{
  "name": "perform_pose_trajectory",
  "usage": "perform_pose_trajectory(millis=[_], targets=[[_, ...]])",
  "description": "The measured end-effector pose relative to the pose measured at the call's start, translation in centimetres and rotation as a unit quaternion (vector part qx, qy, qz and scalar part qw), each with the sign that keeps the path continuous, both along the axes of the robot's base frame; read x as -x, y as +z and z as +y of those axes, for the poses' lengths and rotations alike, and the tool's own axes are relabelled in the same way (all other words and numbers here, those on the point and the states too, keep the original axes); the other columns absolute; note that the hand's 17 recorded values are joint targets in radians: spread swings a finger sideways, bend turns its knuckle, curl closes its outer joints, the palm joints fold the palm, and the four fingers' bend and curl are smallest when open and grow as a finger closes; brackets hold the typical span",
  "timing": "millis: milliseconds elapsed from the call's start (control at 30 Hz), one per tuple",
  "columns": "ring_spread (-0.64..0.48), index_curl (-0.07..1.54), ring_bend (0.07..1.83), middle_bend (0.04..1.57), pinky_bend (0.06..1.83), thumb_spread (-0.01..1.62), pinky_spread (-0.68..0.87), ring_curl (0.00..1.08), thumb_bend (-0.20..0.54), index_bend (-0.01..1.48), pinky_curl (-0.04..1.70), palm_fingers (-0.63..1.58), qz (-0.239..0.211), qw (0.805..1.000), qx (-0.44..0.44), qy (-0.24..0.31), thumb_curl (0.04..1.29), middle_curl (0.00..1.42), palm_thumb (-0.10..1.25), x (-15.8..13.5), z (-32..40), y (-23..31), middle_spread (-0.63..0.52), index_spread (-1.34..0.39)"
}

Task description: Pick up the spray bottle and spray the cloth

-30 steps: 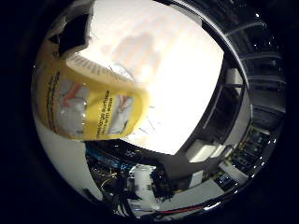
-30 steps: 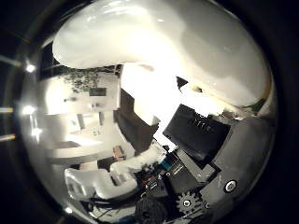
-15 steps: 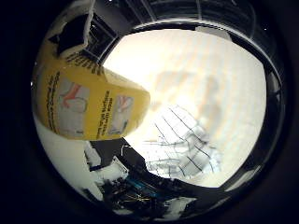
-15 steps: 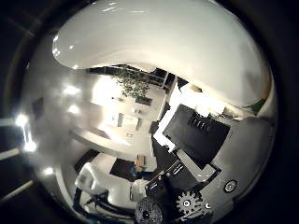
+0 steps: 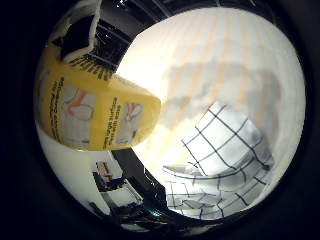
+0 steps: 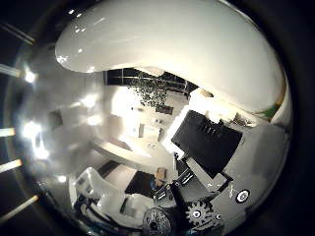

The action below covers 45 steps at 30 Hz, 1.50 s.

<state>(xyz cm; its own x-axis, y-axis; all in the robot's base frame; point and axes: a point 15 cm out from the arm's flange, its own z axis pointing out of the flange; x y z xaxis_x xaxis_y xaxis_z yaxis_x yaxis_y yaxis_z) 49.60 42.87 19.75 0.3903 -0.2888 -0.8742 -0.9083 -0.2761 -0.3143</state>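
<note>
The spray bottle, with its yellow label, fills one side of the right little finger side palm view, close to the palm and held above the table. Its smooth white upper part arches across the right thumb side palm view. My hand shows there as black and white parts curled against the bottle, and one of its fingers lies by the label. The cloth, white with a dark grid, lies crumpled on the white table below the bottle.
The table's edge runs beside the cloth, with dark clutter on the floor beyond it. The right thumb side palm view looks out past the bottle to a bright room with a plant.
The whole little finger side view has swung across the table. The cloth, at first barely visible, now shows large and close. The bottle keeps its place against the palm.
</note>
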Motion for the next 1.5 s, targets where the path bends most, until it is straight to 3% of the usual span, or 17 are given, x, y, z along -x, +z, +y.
perform_pose_trajectory(millis=[167, 900, 1200, 1500], targets=[[-0.15, 0.78, 1.49, 1.37, 0.98, 0.63, -0.2, 0.58, -0.017, 1.14, 1.42, 1.19, 0.02, 1.0, -0.004, 0.013, 0.94, 0.61, 1.09, 1.4, 1.8, -3.0, -0.07, -0.2], [-0.15, 0.79, 1.49, 1.36, 0.98, 0.62, -0.2, 0.58, -0.018, 1.13, 1.41, 1.19, 0.025, 0.999, 0.011, 0.046, 0.94, 0.61, 1.08, 0.8, 6.0, -10.7, -0.07, -0.21], [-0.14, 0.79, 1.47, 1.35, 0.98, 0.66, -0.2, 0.57, -0.021, 1.12, 1.34, 1.19, 0.024, 0.999, 0.012, 0.044, 0.92, 0.61, 1.05, 0.3, 5.9, -11.3, -0.07, -0.2], [-0.14, 0.73, 1.4, 1.2, 0.97, 0.61, -0.27, 0.52, -0.041, 0.83, 1.09, 1.11, 0.021, 0.998, 0.025, 0.055, 0.81, 0.56, 0.89, 0.3, 4.8, -11.9, -0.08, -0.25]])
